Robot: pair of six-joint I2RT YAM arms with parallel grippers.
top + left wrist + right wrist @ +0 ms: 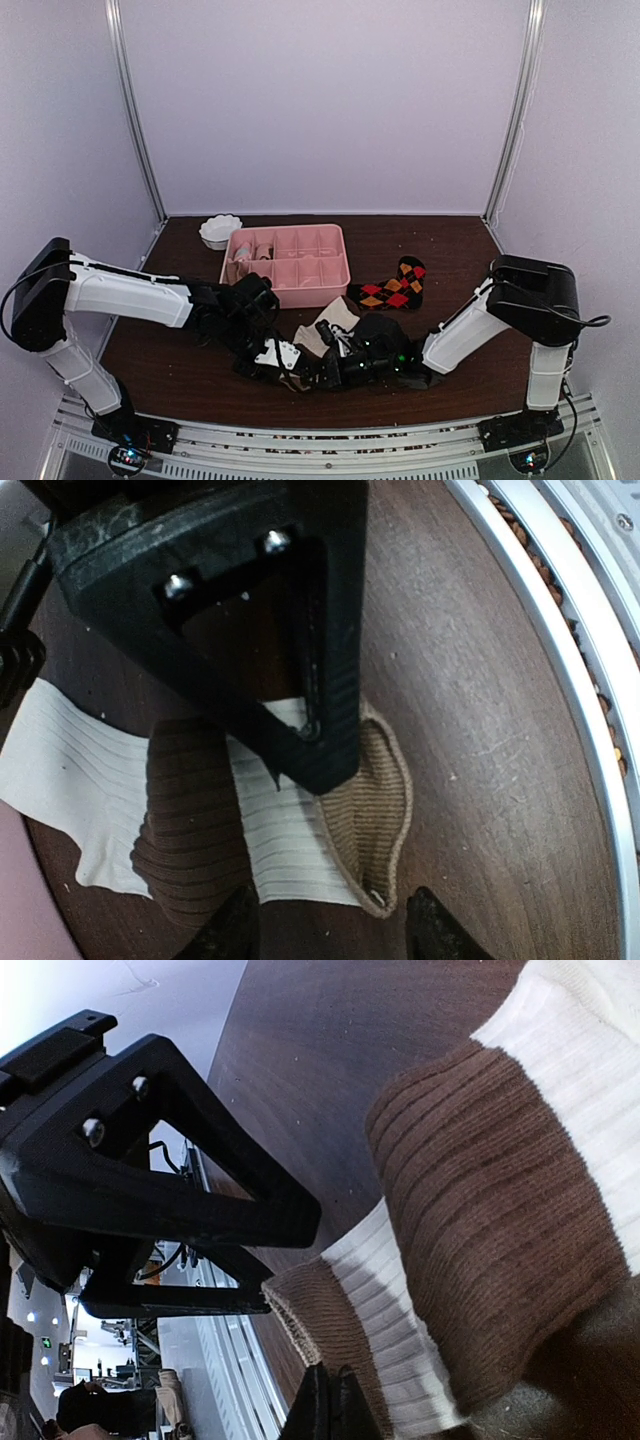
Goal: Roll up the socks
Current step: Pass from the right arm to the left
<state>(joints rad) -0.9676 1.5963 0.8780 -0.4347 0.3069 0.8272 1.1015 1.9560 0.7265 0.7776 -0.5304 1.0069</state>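
cream-white ribbed sock with brown bands (290,850) is pinched by the right hand (328,1405); the left hand (335,925) is partly open over it.

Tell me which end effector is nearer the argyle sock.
Right. The right end effector is on the cream-and-brown sock, left of the argyle sock; the left end effector is farther left.
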